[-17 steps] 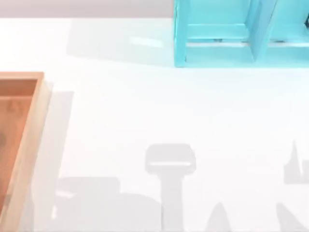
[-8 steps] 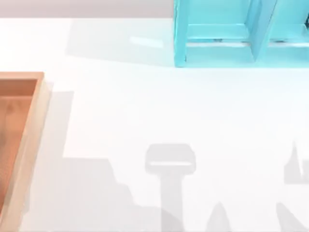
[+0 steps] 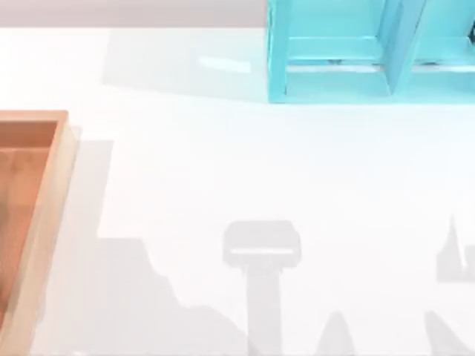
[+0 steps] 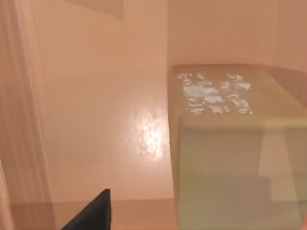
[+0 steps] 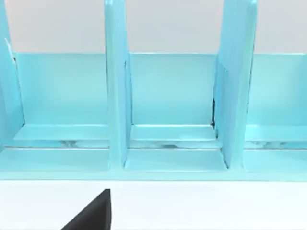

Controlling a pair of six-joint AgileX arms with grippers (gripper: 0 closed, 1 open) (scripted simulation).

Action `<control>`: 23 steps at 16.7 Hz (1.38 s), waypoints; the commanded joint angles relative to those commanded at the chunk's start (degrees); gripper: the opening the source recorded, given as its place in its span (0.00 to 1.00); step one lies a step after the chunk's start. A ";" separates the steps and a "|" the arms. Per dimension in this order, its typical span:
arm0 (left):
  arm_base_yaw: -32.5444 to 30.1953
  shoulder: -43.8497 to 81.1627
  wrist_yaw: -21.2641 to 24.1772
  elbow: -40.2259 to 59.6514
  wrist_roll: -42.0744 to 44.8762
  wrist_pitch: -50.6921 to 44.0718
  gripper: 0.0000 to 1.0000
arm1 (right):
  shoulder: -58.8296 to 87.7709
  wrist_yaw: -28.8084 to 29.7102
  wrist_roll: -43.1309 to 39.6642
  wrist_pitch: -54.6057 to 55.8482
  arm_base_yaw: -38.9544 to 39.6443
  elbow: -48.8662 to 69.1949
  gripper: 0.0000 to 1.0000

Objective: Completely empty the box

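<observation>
The box (image 3: 53, 194) lies at the table's left edge in the top view, with light tan rim walls and an orange-brown floor; most of it is cut off by the frame. The left wrist view looks down into the box (image 4: 96, 96) from close up. A small tan cube (image 4: 230, 143) with pale blue flecks on its top stands on the floor there. A black corner of my left gripper (image 4: 91, 215) shows beside the cube, apart from it. A black corner of my right gripper (image 5: 91, 215) hangs over the white table, facing the shelf.
A light blue shelf unit (image 3: 334, 67) with upright dividers stands at the back right; its compartments (image 5: 168, 96) look bare. White table (image 3: 223, 163) stretches between the box and the shelf, with grey arm shadows along its front.
In the top view the grey shadow at the table's front left has spread and shifted toward the box. The box and the shelf have stayed put.
</observation>
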 joint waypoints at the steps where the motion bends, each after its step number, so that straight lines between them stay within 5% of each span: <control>1: 0.04 0.69 0.00 -1.71 0.04 2.55 1.00 | 0.00 0.00 0.00 0.00 0.00 0.00 1.00; 6: 0.23 4.28 0.01 -10.47 0.29 15.26 1.00 | 0.00 0.00 0.00 0.00 0.00 0.00 1.00; 12: 0.27 4.91 0.01 -11.99 0.33 17.12 1.00 | 0.00 0.00 0.00 0.00 0.00 0.00 1.00; 23: 0.27 4.91 0.01 -11.99 0.33 17.12 0.17 | 0.00 0.00 0.00 0.00 0.00 0.00 1.00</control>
